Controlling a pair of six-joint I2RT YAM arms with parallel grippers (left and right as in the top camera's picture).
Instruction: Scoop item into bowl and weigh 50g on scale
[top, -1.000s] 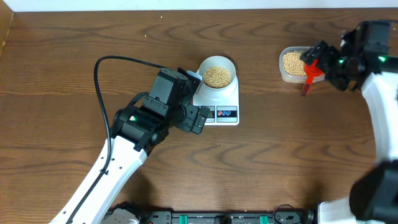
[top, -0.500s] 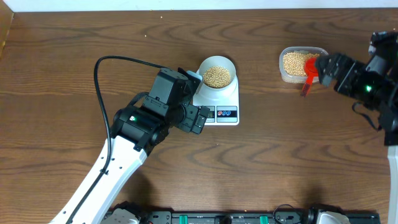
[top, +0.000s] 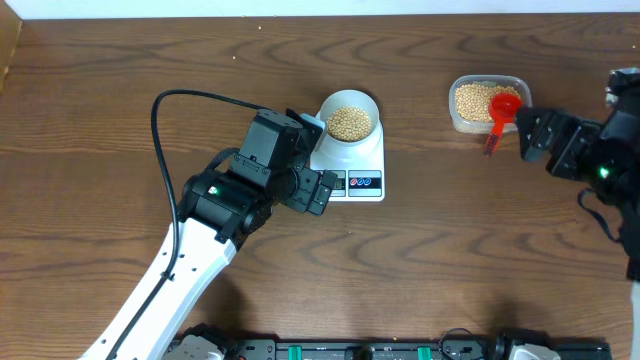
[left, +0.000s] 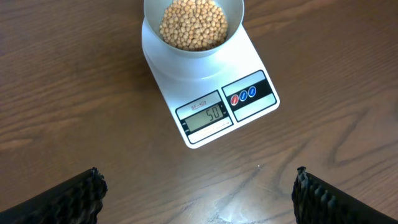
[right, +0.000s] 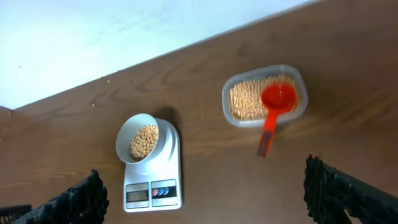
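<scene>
The white bowl (top: 349, 120) stands on the scale (top: 372, 160) and holds a heap of tan beans (top: 349, 123). In the left wrist view the scale's display (left: 205, 116) reads 50 below the bowl (left: 193, 37). My left gripper (top: 312, 185) hovers open at the scale's left front, with only bare table between its fingers (left: 198, 182). My right gripper (top: 532, 135) is open and empty (right: 202, 174), to the right of the red scoop (top: 500, 108). The scoop lies in the clear tub (top: 458, 118) of beans, its handle over the front rim.
The tub (right: 227, 106) sits at the far right of the wooden table, near the back edge where a white wall begins. A black cable (top: 160, 130) loops from the left arm over the table's left part.
My right gripper has drawn back from the tub, to the right and toward the front, leaving the red scoop lying in the tub. The left arm, bowl and scale have not moved.
</scene>
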